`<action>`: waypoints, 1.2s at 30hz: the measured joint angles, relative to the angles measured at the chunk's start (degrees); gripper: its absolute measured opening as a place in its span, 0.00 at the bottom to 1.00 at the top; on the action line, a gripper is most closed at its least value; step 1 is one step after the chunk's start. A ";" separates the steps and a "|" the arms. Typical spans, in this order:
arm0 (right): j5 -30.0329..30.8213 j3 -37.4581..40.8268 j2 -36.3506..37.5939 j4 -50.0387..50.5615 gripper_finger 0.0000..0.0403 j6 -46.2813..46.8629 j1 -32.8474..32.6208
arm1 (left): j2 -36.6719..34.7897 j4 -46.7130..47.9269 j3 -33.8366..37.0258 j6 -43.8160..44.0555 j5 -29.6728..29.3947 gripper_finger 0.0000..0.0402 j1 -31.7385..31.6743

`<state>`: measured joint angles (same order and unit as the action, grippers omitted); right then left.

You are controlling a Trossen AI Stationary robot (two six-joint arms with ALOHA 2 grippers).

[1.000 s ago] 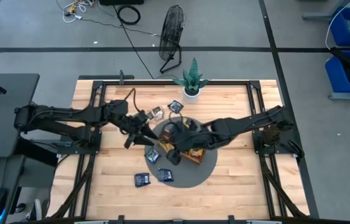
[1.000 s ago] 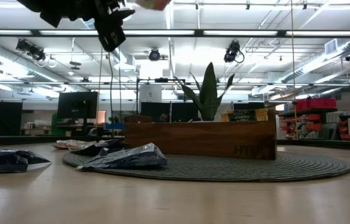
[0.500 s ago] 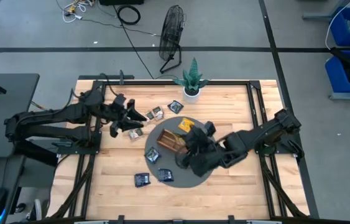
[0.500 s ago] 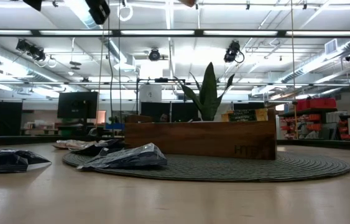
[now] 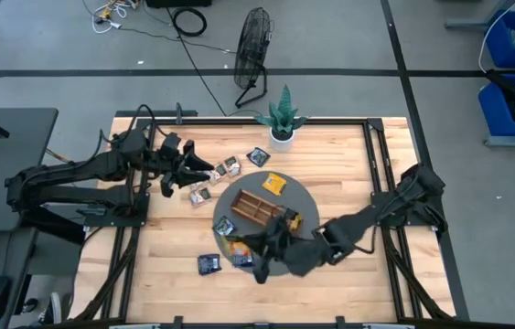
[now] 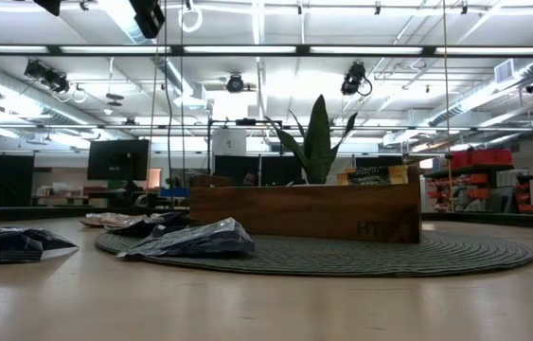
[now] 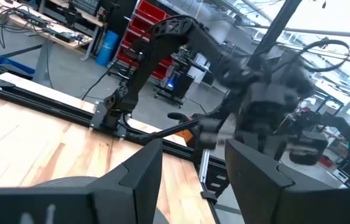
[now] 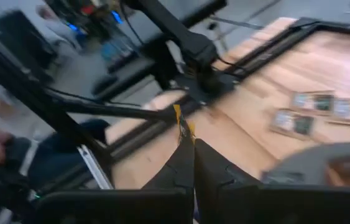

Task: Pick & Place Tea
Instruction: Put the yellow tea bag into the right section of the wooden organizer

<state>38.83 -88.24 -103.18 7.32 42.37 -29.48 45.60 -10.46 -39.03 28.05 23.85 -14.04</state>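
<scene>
High view: we're seeing the tea (image 5: pixel 230 165) scattered around the wooden tray (image 5: pixel 259 207). A few sachets are lying on the bare table by the plant (image 5: pixel 282 117), a yellow one (image 5: pixel 275 184) and some dark ones are sitting on the round mat (image 5: pixel 307 196), and one dark one (image 5: pixel 208 264) is lying off its near edge.

R gripper (image 5: pixel 257 265) is hanging over the mat's near-left part. In the right wrist view its jaws are pressing together on what we're reading as a thin yellow sachet (image 8: pixel 177 114), held edge-on w/ only slivers sticking out.

L gripper (image 5: pixel 193 174) is hovering over the sachets at the mat's far-left side, jaws standing apart w/ nothing btwn them.

We're judging these sachets as v. light, flat and crinkly. The foil ones are prob. slick, so they could slide or flip when nudged. We're favouring a pinch at an edge or corner, coming straight down, w/ light pressure. Contents may crush, and a sachet lying dead flat is giving little to bite on.
</scene>
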 joint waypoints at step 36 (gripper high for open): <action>17.80 47.84 18.34 -20.35 0.00 8.44 -2.49 | 0.00 -0.48 0.00 2.27 -3.62 0.45 0.00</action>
<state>56.64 -40.40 -84.84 -13.03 50.82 -31.96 45.60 -10.94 -39.03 30.32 20.23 -14.04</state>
